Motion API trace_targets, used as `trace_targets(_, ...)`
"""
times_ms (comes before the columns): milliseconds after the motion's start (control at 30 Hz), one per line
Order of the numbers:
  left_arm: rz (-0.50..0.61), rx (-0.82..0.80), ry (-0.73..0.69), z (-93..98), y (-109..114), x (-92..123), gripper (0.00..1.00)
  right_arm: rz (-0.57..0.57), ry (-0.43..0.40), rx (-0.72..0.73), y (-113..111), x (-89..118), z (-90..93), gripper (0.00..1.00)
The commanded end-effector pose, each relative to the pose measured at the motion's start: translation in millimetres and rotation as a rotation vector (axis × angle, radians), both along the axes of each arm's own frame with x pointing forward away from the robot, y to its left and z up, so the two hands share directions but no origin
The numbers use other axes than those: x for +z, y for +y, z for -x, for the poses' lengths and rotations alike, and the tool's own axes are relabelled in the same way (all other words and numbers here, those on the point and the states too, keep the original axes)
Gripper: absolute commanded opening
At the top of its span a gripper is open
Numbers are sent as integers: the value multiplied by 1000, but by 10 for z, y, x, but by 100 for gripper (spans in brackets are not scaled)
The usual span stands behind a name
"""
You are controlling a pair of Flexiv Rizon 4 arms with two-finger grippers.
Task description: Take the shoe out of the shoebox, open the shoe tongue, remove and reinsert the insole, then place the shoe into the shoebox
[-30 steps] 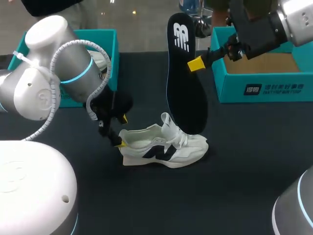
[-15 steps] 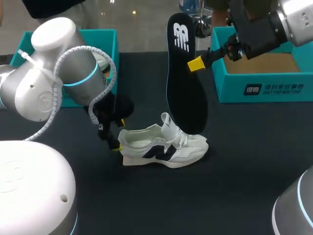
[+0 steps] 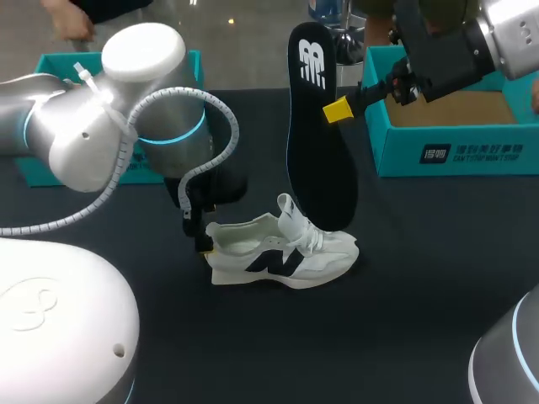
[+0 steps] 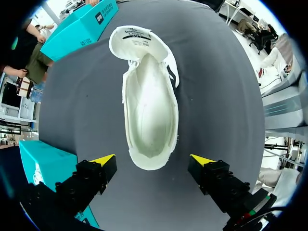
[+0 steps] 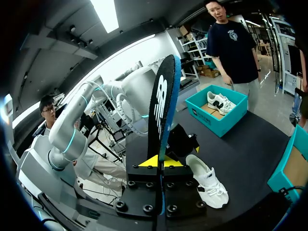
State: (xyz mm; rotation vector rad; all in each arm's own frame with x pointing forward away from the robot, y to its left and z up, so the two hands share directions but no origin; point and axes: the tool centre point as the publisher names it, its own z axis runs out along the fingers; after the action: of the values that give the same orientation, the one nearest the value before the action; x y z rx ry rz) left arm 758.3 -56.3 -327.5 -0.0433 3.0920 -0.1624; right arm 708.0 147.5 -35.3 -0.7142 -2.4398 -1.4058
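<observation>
A white shoe (image 3: 282, 252) stands on its sole on the dark table, toe to the right. My left gripper (image 3: 205, 242) hangs open at its heel. In the left wrist view the shoe (image 4: 149, 106) opens upward with no insole inside, and its heel sits just ahead of the gap in the gripper (image 4: 153, 161). My right gripper (image 3: 338, 110) is shut on the black insole (image 3: 320, 126) and holds it upright above the shoe. In the right wrist view the insole (image 5: 161, 110) stands edge-on in the gripper (image 5: 159, 162).
An open teal shoebox (image 3: 455, 126) stands at the back right. A second teal box (image 3: 50, 66) at the back left, partly behind my left arm, holds another white shoe (image 5: 219, 102). Bare dark table lies in front of the shoe.
My left arm has swung round, its elbow moving right and up, and its gripper has turned at the shoe's heel. The right arm and the insole have not moved.
</observation>
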Motion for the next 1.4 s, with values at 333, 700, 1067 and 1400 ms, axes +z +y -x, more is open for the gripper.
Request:
trace_targets(333,-18,-8,-2,-26,-33,22,100,3,3,1,29,-2,-21,0)
trace_targets(700,-18,-8,-2,-26,-33,22,100,3,3,1,29,-2,-21,0)
trace_targets(1067,-18,-8,-2,-26,-33,22,100,3,3,1,29,-2,-21,0)
trace_targets(1400,15,5,12,-55,-220,70,100,3,3,1,29,-2,-21,0)
